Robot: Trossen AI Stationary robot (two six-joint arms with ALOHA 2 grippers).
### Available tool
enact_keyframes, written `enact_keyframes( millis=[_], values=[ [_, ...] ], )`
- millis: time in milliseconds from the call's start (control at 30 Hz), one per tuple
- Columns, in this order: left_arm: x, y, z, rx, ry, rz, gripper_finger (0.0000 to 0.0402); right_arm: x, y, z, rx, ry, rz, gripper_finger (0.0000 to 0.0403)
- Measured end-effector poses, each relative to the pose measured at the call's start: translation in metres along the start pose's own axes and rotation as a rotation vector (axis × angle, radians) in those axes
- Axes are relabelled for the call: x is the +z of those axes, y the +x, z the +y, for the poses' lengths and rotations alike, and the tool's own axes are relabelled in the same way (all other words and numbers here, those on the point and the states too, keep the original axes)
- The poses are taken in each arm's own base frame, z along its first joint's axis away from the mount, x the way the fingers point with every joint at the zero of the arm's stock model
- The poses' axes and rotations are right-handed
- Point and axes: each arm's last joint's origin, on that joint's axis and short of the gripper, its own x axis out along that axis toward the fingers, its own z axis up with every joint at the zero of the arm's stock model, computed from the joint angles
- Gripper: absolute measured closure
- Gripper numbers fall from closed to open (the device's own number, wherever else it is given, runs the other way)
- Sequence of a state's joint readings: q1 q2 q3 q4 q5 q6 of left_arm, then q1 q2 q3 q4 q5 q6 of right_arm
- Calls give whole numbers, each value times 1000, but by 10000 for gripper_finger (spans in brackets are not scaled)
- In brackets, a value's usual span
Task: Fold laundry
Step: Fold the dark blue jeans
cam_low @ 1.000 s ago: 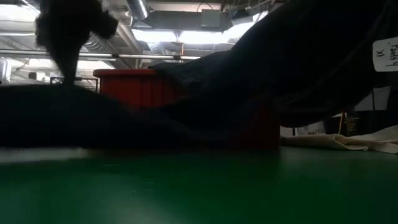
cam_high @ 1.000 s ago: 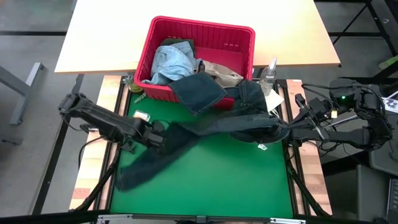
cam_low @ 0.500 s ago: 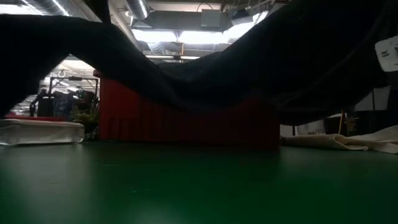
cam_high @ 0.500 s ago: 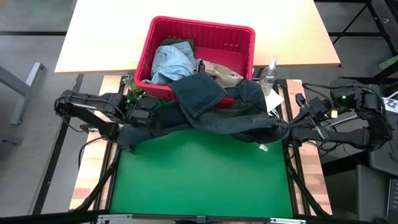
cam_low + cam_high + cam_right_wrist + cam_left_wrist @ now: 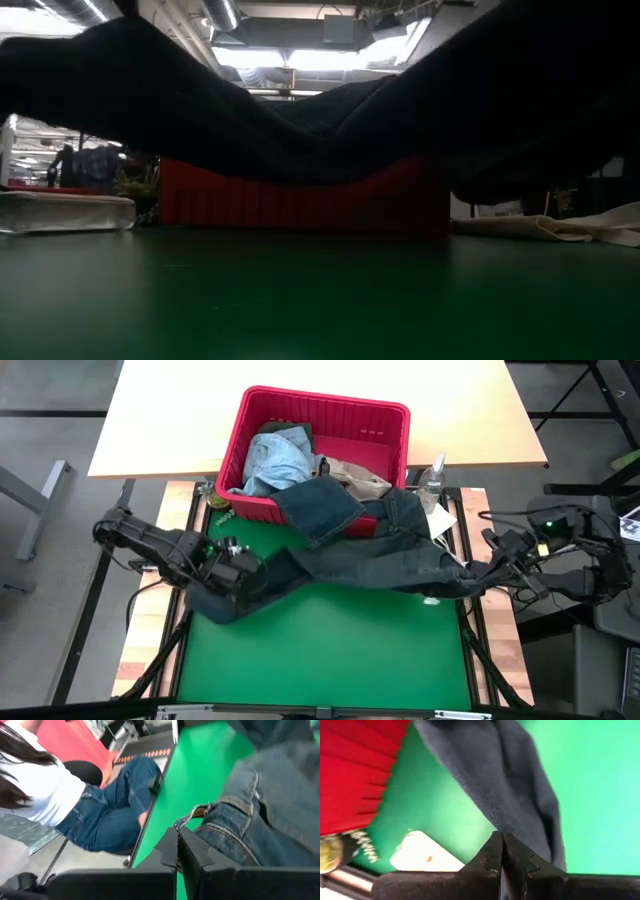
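Navy jeans (image 5: 370,555) stretched between both grippers over the green mat (image 5: 330,650).

One end drapes from the red basket (image 5: 385,415) at 12 o'clock; the rest sags clear of the mat. The left gripper (image 5: 243,578), at 9 o'clock, pinches a leg end, fingers pressed together on the cloth. The right gripper (image 5: 470,577), at 3 o'clock, pinches the waistband the same way. Light denim (image 5: 275,460), an olive piece (image 5: 288,430) and a khaki piece (image 5: 355,475) lie in the basket. A spray bottle (image 5: 432,480) stands beside it.
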State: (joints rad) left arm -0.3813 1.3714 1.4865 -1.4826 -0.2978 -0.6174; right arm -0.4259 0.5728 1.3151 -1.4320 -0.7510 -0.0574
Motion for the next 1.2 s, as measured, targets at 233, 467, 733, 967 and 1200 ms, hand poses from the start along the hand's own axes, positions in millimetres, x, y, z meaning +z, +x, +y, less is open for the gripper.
enact_keyframes(
  millis=[233,467,733,967,1200],
  values=[
    [-2,6,-20,-7,68,19,401,-9,0,-1,-46,64,74,397],
    [-3,14,-34,-2,111,53,401,-9,0,-1,-47,65,75,380],
    [-4,19,-44,-8,137,70,402,-9,0,-1,-55,72,75,269],
    [-2,18,-47,-26,127,35,401,-2,0,-4,-151,18,21,220],
    [2,18,-50,-56,91,2,401,7,16,-20,-159,-23,-31,217]
  ],
)
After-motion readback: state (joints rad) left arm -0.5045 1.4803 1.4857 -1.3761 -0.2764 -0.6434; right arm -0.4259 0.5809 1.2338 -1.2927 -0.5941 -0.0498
